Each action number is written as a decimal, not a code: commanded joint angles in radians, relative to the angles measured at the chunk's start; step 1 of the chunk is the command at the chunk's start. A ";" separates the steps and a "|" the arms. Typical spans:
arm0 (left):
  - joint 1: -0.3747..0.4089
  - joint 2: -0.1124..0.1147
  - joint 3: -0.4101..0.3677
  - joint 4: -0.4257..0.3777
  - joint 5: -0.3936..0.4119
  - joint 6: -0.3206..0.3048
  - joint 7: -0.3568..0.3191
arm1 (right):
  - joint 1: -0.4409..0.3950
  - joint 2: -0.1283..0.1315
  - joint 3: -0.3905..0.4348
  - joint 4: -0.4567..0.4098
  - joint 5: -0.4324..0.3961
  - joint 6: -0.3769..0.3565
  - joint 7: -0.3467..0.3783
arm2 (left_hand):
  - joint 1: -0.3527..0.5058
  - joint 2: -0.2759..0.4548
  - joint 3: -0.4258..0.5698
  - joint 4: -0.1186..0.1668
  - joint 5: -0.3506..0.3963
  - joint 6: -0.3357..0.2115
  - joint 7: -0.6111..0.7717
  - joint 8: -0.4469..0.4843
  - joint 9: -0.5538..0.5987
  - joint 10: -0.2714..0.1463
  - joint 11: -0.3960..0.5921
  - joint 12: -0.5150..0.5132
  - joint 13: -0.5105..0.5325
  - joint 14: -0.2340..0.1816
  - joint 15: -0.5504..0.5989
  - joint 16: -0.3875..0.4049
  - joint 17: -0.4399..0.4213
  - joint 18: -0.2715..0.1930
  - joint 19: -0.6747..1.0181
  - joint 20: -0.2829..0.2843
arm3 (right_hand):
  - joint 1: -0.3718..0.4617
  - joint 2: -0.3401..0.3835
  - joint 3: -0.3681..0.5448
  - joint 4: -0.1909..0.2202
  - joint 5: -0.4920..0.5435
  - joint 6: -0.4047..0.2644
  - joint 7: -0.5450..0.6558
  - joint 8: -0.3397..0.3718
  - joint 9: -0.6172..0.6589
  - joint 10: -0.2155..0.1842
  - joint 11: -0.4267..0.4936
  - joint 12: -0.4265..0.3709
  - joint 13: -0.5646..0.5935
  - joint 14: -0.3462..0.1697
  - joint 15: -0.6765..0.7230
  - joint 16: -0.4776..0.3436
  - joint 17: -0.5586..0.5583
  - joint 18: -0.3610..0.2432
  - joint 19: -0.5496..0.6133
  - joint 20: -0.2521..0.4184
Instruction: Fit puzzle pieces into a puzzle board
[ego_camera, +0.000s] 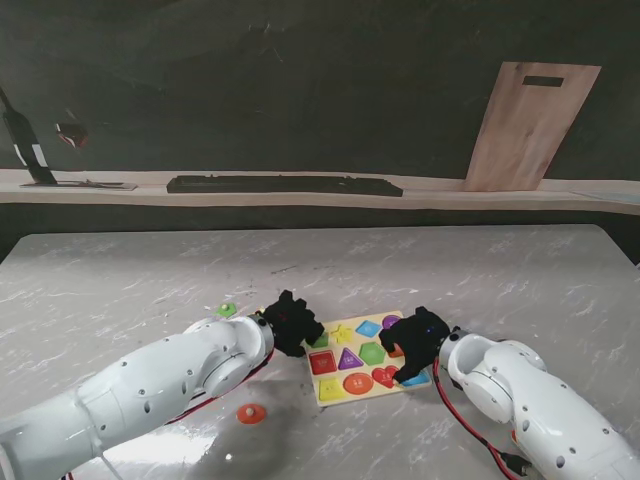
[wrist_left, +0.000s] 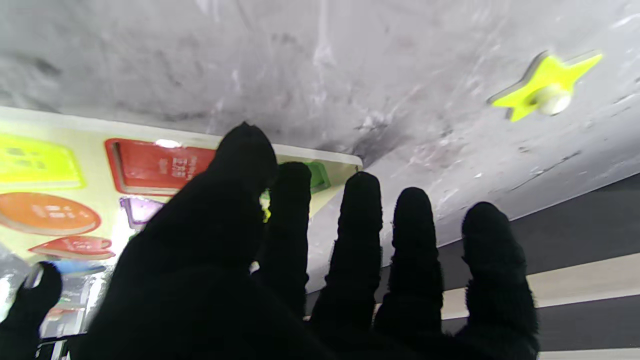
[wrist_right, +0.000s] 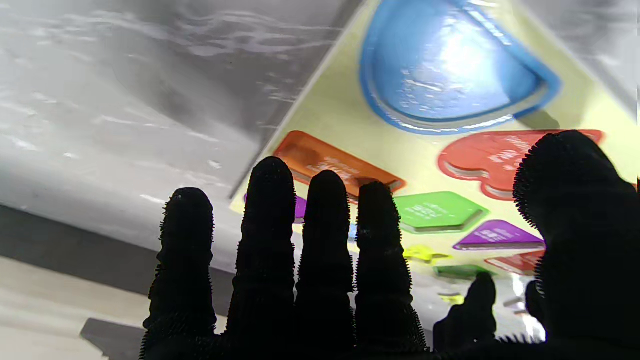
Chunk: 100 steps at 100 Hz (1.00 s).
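Flanking the board (ego_camera: 366, 358) on the desk (ego_camera: 150, 280), left hand (ego_camera: 290, 322) and right hand (ego_camera: 418, 343) are part shut at its left and right ends.

Grey marble table (ego_camera: 300, 260), dark wall (ego_camera: 300, 80), leaning wooden board (ego_camera: 530, 125)

Grey marbled table (ego_camera: 420, 270) carries the puzzle board (ego_camera: 372, 388), which lies flat between the two hands, its edges under the left hand (ego_camera: 290, 322) and the right hand (ego_camera: 418, 340). A green piece (ego_camera: 228, 310) rests just left of the left hand (knob up); an orange round piece (ego_camera: 251, 412) sits nearer to me than that hand.
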 joint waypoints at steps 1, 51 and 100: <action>0.023 0.042 -0.006 0.030 0.000 0.010 -0.038 | -0.022 -0.009 -0.033 0.009 -0.013 -0.017 0.026 | 0.036 0.004 -0.032 -0.024 0.164 0.061 0.096 0.030 0.003 0.010 -0.007 -0.003 0.011 -0.009 0.009 0.014 -0.007 -0.230 0.017 0.010 | 0.022 -0.014 -0.013 -0.016 0.111 -0.125 -0.054 -0.037 0.041 -0.006 -0.013 -0.013 0.037 0.011 -0.011 -0.010 0.003 0.024 0.006 0.011; 0.145 0.094 -0.193 -0.062 0.117 -0.033 -0.131 | 0.047 -0.023 -0.166 0.014 0.196 -0.012 0.116 | 0.059 0.074 -0.116 -0.018 0.171 0.048 0.076 0.039 0.009 0.009 -0.014 -0.008 0.013 -0.011 0.004 0.013 -0.013 -0.232 0.015 0.000 | 0.028 0.028 -0.030 -0.016 0.123 -0.110 -0.059 -0.043 0.074 0.012 -0.030 -0.055 0.072 0.026 -0.042 -0.032 0.012 0.030 -0.004 0.000; 0.294 0.108 -0.374 -0.165 0.203 -0.068 -0.176 | 0.038 -0.027 -0.189 -0.023 0.268 -0.005 0.150 | 0.281 0.223 -0.595 0.039 0.171 0.051 0.088 0.018 0.014 0.015 -0.035 -0.016 0.014 -0.006 -0.008 0.009 -0.019 -0.227 0.010 -0.010 | 0.031 0.049 -0.044 -0.014 0.130 -0.108 -0.061 -0.044 0.072 0.017 -0.026 -0.063 0.072 0.032 -0.036 -0.031 0.006 0.033 -0.005 -0.004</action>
